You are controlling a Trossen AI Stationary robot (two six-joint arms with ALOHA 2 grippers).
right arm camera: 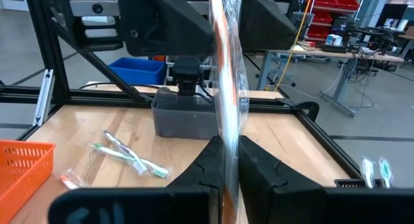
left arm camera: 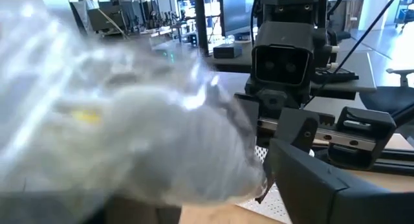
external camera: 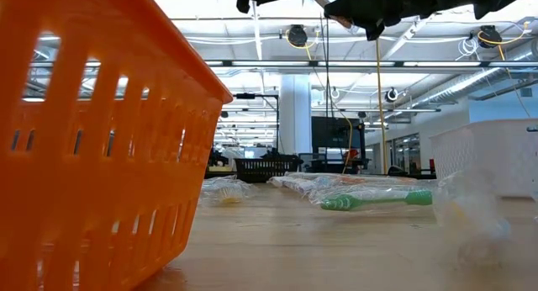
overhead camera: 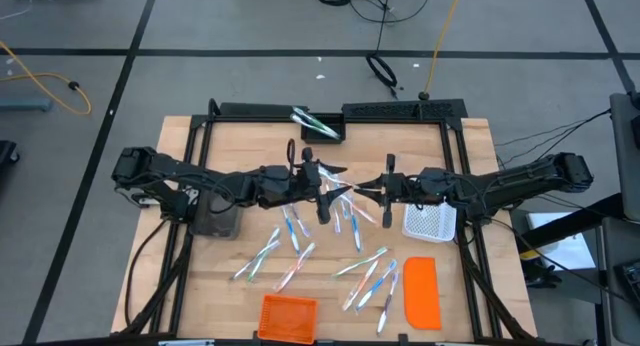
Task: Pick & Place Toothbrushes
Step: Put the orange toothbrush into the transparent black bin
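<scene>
Grippers meet above the middle of the table point(overhead camera: 200, 286), just on the left arm's side of the white mesh basket point(overhead camera: 430, 222). Right gripper point(overhead camera: 362, 192) pressed together, pinching a wrapped toothbrush point(right arm camera: 226, 88); in the right wrist view the clear wrapper rises straight up from between the fingers point(right arm camera: 259, 169). Left gripper point(overhead camera: 325, 194) spread, its fingers on either side of the same wrapper, which blurs across the left wrist view; whether they touch it cannot be told. Remaining toothbrushes point(overhead camera: 290, 231) lie scattered on the table between the basket and the orange basket point(overhead camera: 288, 317), several just beside the flat orange lid point(overhead camera: 421, 292). Two more rest in a dark tray point(overhead camera: 318, 126) at the far edge. Dark grey bin point(overhead camera: 215, 214) sits under the left arm
</scene>
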